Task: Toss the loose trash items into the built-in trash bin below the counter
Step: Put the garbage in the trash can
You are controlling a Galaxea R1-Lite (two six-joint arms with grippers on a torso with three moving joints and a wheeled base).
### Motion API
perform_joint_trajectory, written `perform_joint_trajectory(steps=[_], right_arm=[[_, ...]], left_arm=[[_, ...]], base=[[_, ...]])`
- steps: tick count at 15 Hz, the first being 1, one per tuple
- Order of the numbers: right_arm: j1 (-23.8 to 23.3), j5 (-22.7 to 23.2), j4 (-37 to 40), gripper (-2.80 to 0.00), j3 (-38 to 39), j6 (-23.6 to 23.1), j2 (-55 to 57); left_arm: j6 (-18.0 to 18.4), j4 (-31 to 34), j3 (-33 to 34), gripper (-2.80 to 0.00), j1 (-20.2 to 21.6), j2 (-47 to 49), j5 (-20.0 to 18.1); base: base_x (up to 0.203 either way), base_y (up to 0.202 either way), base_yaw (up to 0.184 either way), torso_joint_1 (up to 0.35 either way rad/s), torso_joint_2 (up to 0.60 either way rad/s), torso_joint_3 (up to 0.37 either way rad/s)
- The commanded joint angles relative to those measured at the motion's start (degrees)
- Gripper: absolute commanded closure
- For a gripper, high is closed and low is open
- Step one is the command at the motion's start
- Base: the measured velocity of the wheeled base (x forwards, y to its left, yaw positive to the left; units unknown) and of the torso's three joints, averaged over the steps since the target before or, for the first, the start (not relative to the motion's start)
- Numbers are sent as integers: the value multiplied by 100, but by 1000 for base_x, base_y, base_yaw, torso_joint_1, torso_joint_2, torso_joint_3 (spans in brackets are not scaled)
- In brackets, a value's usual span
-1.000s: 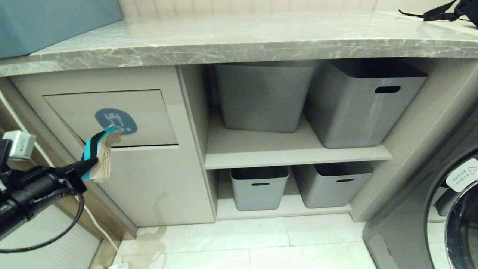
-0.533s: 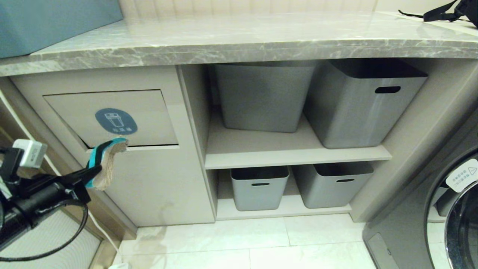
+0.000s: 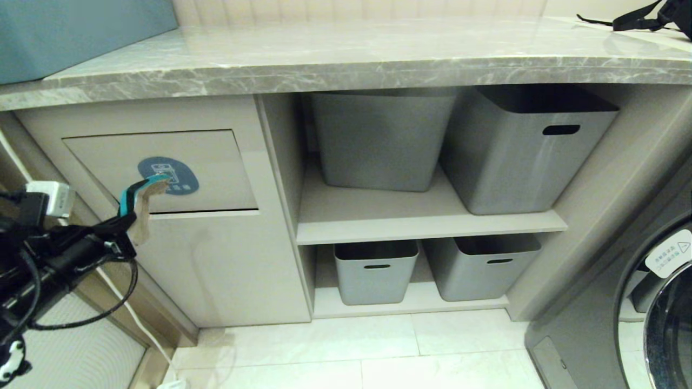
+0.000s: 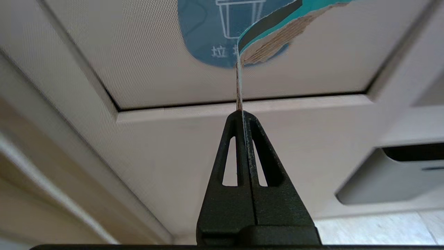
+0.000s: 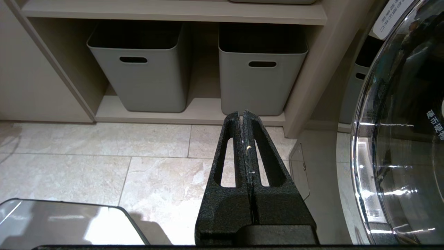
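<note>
since the flap (image 3: 162,170) of the bin under the counter (image 3: 346,59) looks closed, i judge the left claw (image 4: 241,114) should press the scrap's (image 3: 141,208) tip in at the sticker (image 3: 181,178), then let go. the claw pinches the scrap's lower edge, which rises beyond its tips. right claw (image 5: 241,116) pressed together, empty, low over the floor.

A home laundry room: washer door (image 3: 667,302), marble bench (image 3: 346,59), grey tubs (image 3: 378,140) on shelves, tiled floor (image 3: 351,351).
</note>
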Motion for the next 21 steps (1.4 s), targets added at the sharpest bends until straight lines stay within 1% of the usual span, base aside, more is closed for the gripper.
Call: perform_joint_trajectory(steps=[1,5,7,10,12,16,17,19,21], right_arm=[[2,3,5,0,-1,-2,0],[2,3,5,0,-1,5,-9],[2,3,5,0,-1,-2,-4],[2,3,5,0,-1,-2,-9],[2,3,5,0,0,-2,-9],[2,3,5,0,-1,-2,-8],[2,3,5,0,-1,-1,-8],[2,3,5,0,-1,-2,-9],[2,3,5,0,-1,-2,-9]], left_arm=[[-2,-391,-338,0,17,939,-8],[-23,-777,-1756,0,29,2049,-5],[-28,-814,-2064,0,-30,2429,-4],[-18,-823,-2336,0,-74,2739,7],[-34,-842,-2851,0,-118,3043,18],[-142,-840,-3516,0,-295,3406,30],[-199,-840,-3729,0,-325,3486,93],[-356,-832,-4111,0,-443,3612,381],[-365,-831,-4115,0,-487,3625,442]], base=[[0,0,0,0,0,0],[0,0,0,0,0,0],[0,0,0,0,0,0],[0,0,0,0,0,0],[0,0,0,0,0,0],[0,0,0,0,0,0],[0,0,0,0,0,0],[0,0,0,0,0,0],[0,0,0,0,0,0]])
